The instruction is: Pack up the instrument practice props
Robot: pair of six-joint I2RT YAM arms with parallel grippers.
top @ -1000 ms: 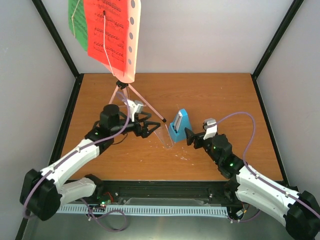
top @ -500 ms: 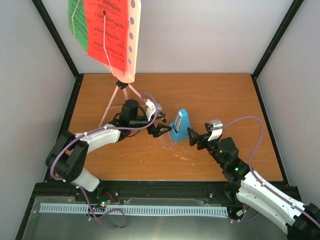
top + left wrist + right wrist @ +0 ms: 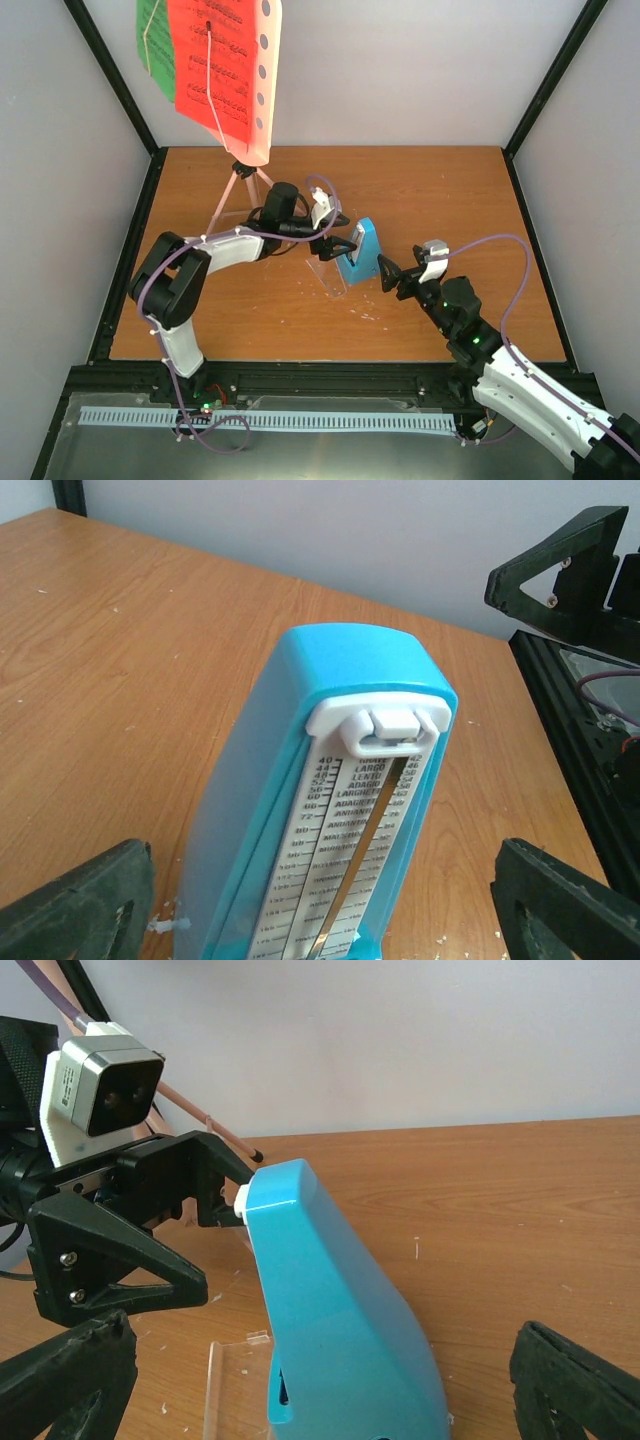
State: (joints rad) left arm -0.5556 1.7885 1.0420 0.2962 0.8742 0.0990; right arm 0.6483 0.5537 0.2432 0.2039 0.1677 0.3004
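Note:
The blue pyramid metronome point(image 3: 360, 253) stands upright mid-table, its white scale face point(image 3: 365, 850) towards my left gripper. Its clear cover point(image 3: 328, 276) lies flat on the table just left of it and also shows in the right wrist view point(image 3: 235, 1390). My left gripper point(image 3: 341, 243) is open, and its fingers point(image 3: 75, 910) flank the metronome's front without touching it. My right gripper point(image 3: 386, 272) is open behind the metronome's blue back point(image 3: 340, 1330). The pink music stand point(image 3: 262, 90) stands at the back left and holds the red page point(image 3: 210, 60) and the green page point(image 3: 152, 40).
The stand's pink tripod legs point(image 3: 225, 205) spread on the table behind my left arm. One leg tip point(image 3: 255, 1154) shows behind the left gripper. Black frame posts and grey walls enclose the table point(image 3: 450, 190). Small white crumbs lie near the metronome.
My left arm has swung right from beside the tripod legs until its open fingers flank the metronome's face. My right gripper has stayed open just behind the metronome.

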